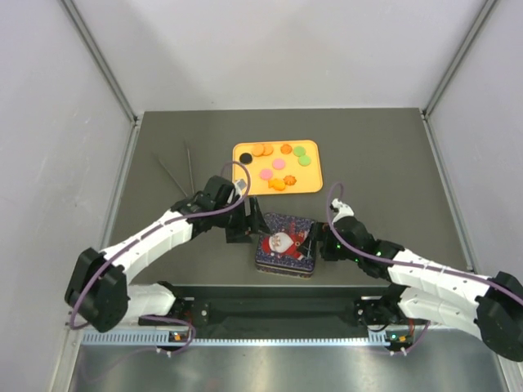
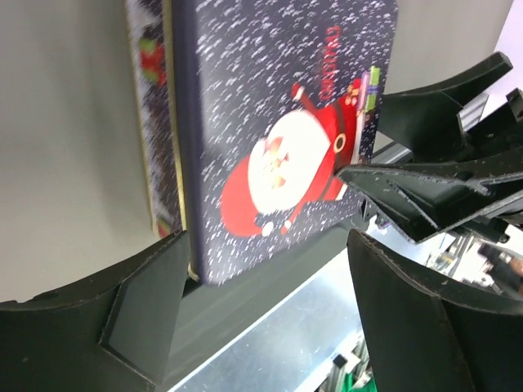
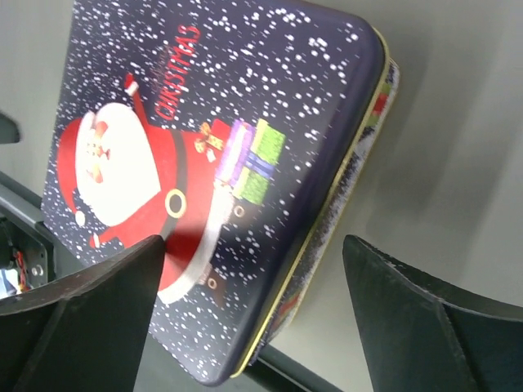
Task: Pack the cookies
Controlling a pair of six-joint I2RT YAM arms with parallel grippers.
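The cookies [image 1: 279, 164] are small round discs, orange, pink, green and one black, lying on an orange tray [image 1: 315, 181] past the middle of the table. A closed dark-blue Christmas tin with a Santa lid [image 1: 284, 243] sits near the front edge; it also shows in the left wrist view [image 2: 278, 122] and the right wrist view [image 3: 221, 122]. My left gripper [image 1: 243, 229] [image 2: 265, 245] is open at the tin's left side. My right gripper [image 1: 324, 243] [image 3: 253, 245] is open and straddles the tin's right edge. Neither holds anything.
A pair of thin tongs lies on the table left of the tray. The metal front rail [image 1: 278, 310] runs just below the tin. Grey walls close in the table on the left, right and back.
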